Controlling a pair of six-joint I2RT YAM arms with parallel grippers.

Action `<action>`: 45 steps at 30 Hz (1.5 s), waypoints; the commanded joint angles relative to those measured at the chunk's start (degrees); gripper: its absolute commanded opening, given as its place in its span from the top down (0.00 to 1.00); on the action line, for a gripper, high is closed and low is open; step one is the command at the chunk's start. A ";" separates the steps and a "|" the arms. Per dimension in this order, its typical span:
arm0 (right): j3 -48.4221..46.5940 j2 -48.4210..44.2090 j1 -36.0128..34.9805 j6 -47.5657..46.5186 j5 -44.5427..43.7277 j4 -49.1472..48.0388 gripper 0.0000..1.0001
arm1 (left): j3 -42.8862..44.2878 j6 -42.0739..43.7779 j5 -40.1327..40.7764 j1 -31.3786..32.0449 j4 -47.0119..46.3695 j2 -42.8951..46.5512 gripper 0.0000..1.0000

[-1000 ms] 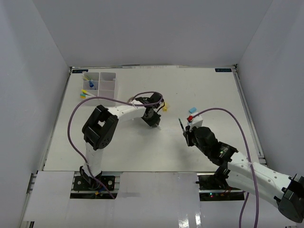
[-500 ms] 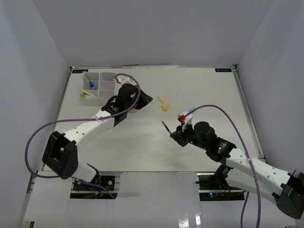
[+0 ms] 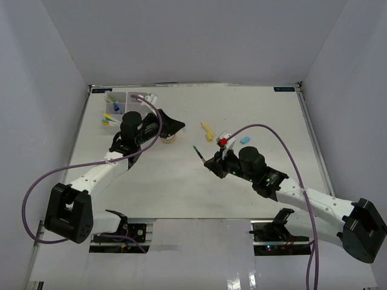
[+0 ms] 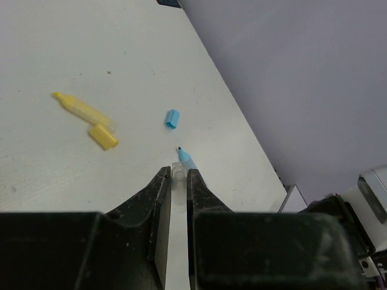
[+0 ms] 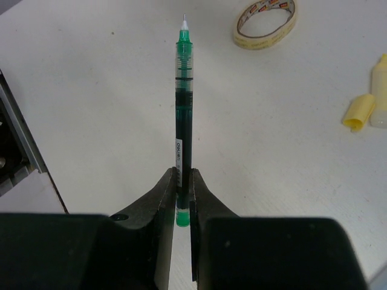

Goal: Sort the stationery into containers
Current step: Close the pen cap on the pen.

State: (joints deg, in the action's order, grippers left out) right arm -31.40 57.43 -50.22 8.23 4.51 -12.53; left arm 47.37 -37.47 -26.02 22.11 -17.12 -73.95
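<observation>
The left claw (image 4: 177,176) pinches a small clear cap over the desk (image 4: 54,175), to the right of the white tray (image 3: 138,96). The right claw (image 5: 183,176) grips a green pen (image 5: 183,109) near its end, tip pointing toward the tape ring (image 5: 266,24). A yellow marker (image 4: 77,107) lies on the desk with its cap (image 4: 103,136) just beside it.

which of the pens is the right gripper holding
The green pen, clamped near its tail end. The left gripper holds a small clear cap; the yellow highlighter lies loose on the table.
</observation>
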 commanded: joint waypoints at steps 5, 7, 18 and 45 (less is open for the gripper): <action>-2.53 1.89 -0.32 -0.58 -2.67 -11.54 0.92 | -5.44 -4.87 -12.21 -3.21 -16.70 3.90 1.00; -3.05 2.51 -0.32 -0.32 -3.28 -12.51 0.92 | -6.15 -6.03 -12.21 -3.21 -18.99 4.60 1.00; -5.16 6.73 -0.32 1.61 -2.40 -16.82 0.92 | -9.93 -11.92 -8.96 -3.30 -23.30 5.57 1.00; -4.90 8.75 -0.50 3.29 1.11 -18.67 0.92 | -10.64 -15.70 -6.67 -5.06 -22.51 4.78 1.00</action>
State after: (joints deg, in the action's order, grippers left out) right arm -35.14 66.06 -50.33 11.42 4.95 -27.33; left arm 36.80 -52.99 -33.39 17.43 -39.46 -69.67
